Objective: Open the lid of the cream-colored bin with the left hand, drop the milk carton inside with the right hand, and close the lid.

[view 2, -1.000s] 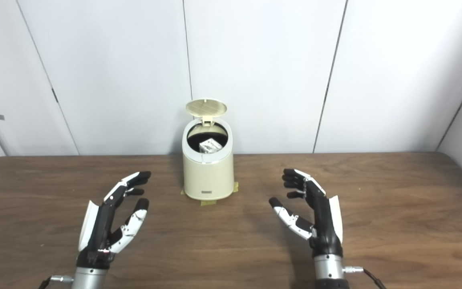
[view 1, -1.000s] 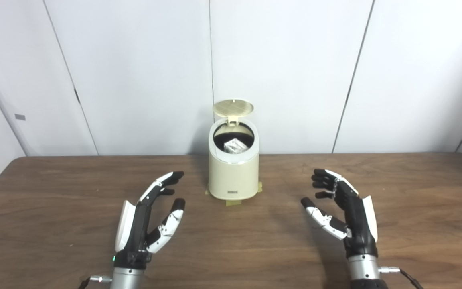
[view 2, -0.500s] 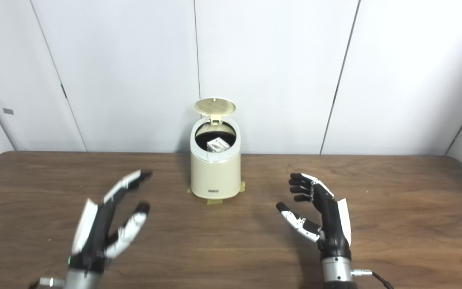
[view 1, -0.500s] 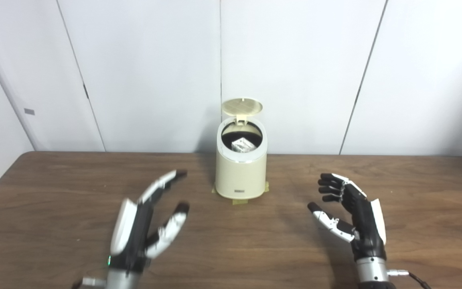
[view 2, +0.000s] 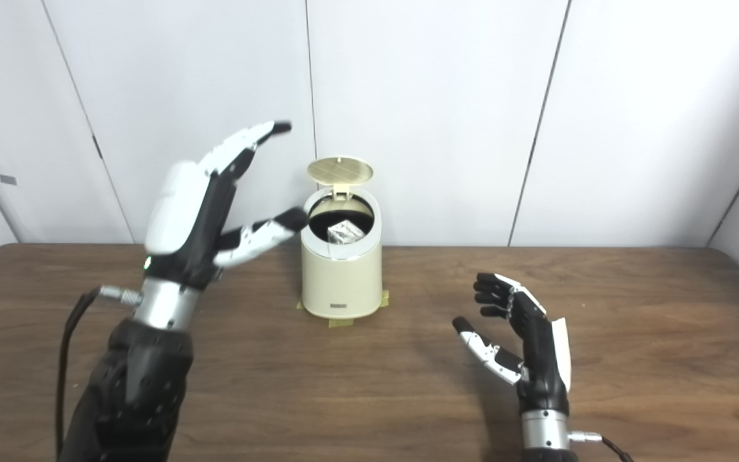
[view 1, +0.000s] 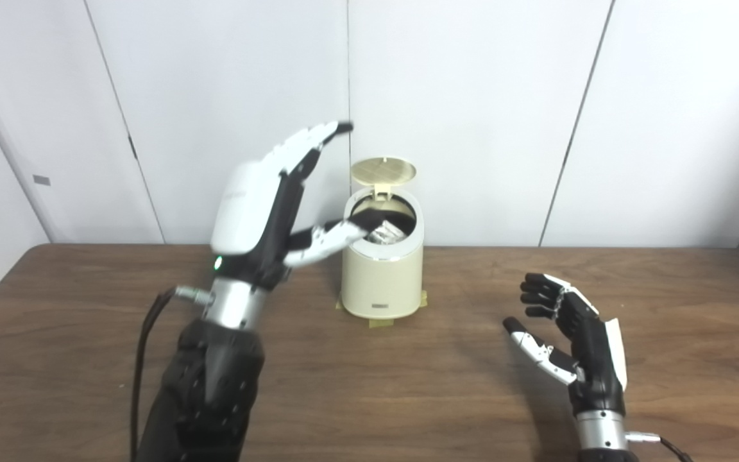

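Note:
The cream-colored bin [view 1: 382, 276] stands at the table's far middle on tape marks, its round lid [view 1: 383, 170] hinged up at the back. Inside the dark opening lies the milk carton [view 1: 384, 233]. My left hand [view 1: 267, 212] is raised high, just left of the bin, open with fingers spread; its thumb reaches toward the bin's rim. My right hand [view 1: 568, 333] hovers low over the table to the right of the bin, open and empty, palm facing left.
The brown wooden table [view 1: 61, 359] stretches wide on both sides. White wall panels [view 1: 472, 96] rise right behind the bin. Yellow tape pieces [view 1: 379, 323] mark the bin's base.
My left arm has swung up and forward from low over the table to beside the bin's top. The right hand has barely moved. The camera has shifted slightly.

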